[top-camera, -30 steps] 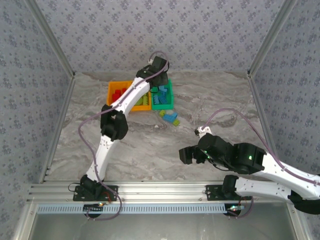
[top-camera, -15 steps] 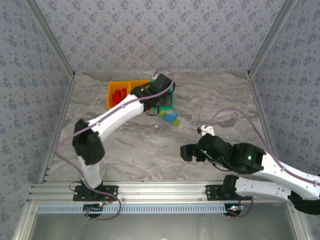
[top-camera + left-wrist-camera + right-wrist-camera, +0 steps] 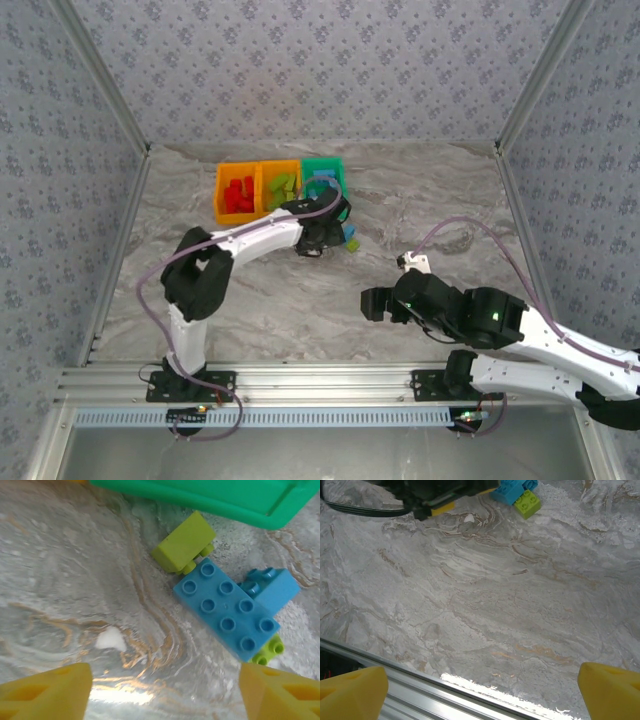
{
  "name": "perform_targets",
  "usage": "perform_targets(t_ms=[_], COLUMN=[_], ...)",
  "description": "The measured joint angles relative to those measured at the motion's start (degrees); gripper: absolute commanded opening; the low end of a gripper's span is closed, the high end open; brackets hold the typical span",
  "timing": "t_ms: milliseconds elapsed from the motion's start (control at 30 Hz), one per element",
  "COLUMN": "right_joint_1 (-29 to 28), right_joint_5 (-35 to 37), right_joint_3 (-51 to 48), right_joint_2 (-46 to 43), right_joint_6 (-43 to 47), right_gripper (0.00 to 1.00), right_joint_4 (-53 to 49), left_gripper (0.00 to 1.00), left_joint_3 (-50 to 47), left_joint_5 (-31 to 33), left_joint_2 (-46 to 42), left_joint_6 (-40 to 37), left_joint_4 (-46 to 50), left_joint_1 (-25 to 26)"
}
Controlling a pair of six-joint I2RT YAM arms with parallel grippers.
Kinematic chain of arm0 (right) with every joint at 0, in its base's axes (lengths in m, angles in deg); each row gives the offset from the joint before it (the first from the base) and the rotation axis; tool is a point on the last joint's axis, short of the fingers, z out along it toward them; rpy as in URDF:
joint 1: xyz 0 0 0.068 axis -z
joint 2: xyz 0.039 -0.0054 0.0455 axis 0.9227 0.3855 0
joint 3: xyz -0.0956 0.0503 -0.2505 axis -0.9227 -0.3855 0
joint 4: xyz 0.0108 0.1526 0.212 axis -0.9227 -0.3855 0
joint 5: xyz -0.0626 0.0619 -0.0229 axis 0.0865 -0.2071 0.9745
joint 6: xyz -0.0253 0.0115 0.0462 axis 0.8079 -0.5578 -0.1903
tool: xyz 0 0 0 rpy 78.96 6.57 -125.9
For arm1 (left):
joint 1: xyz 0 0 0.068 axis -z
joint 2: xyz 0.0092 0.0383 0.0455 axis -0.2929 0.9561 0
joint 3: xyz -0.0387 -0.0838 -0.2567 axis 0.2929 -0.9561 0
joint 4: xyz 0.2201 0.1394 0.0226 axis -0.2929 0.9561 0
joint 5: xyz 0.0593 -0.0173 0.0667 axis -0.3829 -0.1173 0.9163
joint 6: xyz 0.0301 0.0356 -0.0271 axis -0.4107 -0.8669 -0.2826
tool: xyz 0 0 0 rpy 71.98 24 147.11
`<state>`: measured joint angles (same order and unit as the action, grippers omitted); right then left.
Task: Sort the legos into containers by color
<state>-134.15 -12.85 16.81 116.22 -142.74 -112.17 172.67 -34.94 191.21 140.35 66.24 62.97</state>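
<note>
Top view: three containers stand in a row toward 11 o'clock of the table [image 3: 300, 300]; the left orange bin [image 3: 236, 193] holds red bricks, the middle orange bin [image 3: 279, 186] lime ones, the green bin [image 3: 323, 177] blue ones, so sorting is judged largely done. The loose legos [image 3: 349, 238] lie at 5 o'clock of the green bin, beside the left gripper [image 3: 322, 238]; the right gripper [image 3: 369, 306] hangs well apart at 4 o'clock. Left wrist view: fingers spread, nothing held; a large blue brick [image 3: 227, 615], a small blue brick [image 3: 274, 587] touching it at 2 o'clock, a lime brick [image 3: 183, 547] at 11 o'clock, a second lime brick [image 3: 265, 653] under its 5 o'clock corner. Right wrist view: fingers wide apart, empty. Left to sort: these four, as far as visible
</note>
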Motion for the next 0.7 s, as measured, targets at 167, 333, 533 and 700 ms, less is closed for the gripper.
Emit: perform_targets(t_ms=[167, 333, 533, 700], right_joint_1=[0.07, 0.22, 0.59, 0.59], right_joint_5=[0.02, 0.17, 0.17, 0.17], right_joint_3=[-0.94, -1.77, -2.03, -2.14], right_joint_2=[-0.87, -2.08, -2.45, -2.58], right_joint_6=[-0.35, -0.37, -0.37, -0.39], right_gripper=[1.0, 1.0, 1.0, 1.0], right_joint_4=[-0.5, -0.92, -1.11, -1.11], left_gripper=[0.88, 0.88, 0.82, 0.66], left_joint_3=[4.33, 6.1, 6.19, 6.01], left_joint_5=[-1.66, -1.81, -1.86, -2.08], left_joint_2=[5.25, 6.71, 8.66, 9.57], left_joint_6=[3.21, 3.85, 3.87, 3.82], left_joint_4=[-2.16, -3.54, -4.07, -4.28], left_joint_1=[-0.11, -0.17, -0.46, -0.7])
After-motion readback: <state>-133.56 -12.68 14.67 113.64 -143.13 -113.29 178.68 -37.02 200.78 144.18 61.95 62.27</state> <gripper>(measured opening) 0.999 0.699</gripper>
